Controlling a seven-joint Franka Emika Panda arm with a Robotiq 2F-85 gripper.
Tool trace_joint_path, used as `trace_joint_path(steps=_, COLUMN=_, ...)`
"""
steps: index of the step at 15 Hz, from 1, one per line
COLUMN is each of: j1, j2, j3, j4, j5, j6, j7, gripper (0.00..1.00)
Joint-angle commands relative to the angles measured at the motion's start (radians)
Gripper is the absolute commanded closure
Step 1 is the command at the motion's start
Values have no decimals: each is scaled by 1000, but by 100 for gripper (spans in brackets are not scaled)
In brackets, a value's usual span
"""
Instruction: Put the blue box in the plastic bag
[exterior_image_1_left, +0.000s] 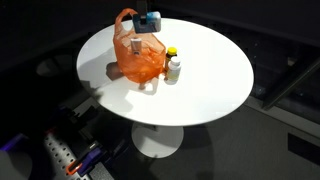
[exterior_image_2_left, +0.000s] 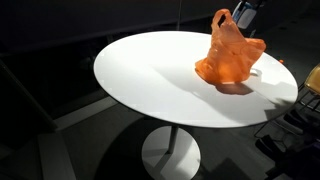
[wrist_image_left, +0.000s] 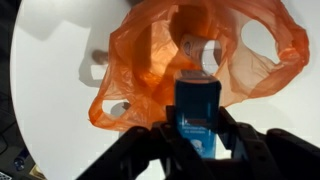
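An orange plastic bag (exterior_image_1_left: 138, 55) stands on the round white table (exterior_image_1_left: 210, 75); it also shows in an exterior view (exterior_image_2_left: 230, 55) and fills the top of the wrist view (wrist_image_left: 190, 50). My gripper (wrist_image_left: 198, 125) is shut on the blue box (wrist_image_left: 197, 115), holding it upright just above the bag's open handles. In an exterior view the blue box (exterior_image_1_left: 150, 19) and gripper (exterior_image_1_left: 148, 20) hover over the bag's top. From the far side the gripper (exterior_image_2_left: 244, 14) shows above the bag; the box shows there too.
A small amber bottle with a yellow cap (exterior_image_1_left: 173, 66) stands on the table right beside the bag. The table's edge (exterior_image_2_left: 130, 105) drops to a dark floor. Dark equipment and cables (exterior_image_1_left: 70, 150) lie below the table.
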Motion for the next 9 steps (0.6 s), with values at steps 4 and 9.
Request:
trace_joint_path(steps=4, j1=-5, j2=73, j3=-7, j4=12, j5=70, j6=-47, j7=-71, gripper=82)
trace_joint_path(steps=9, j1=-4, j2=137, j3=-11, j4=7, j5=113, j6=-38, j7=-114, gripper=82)
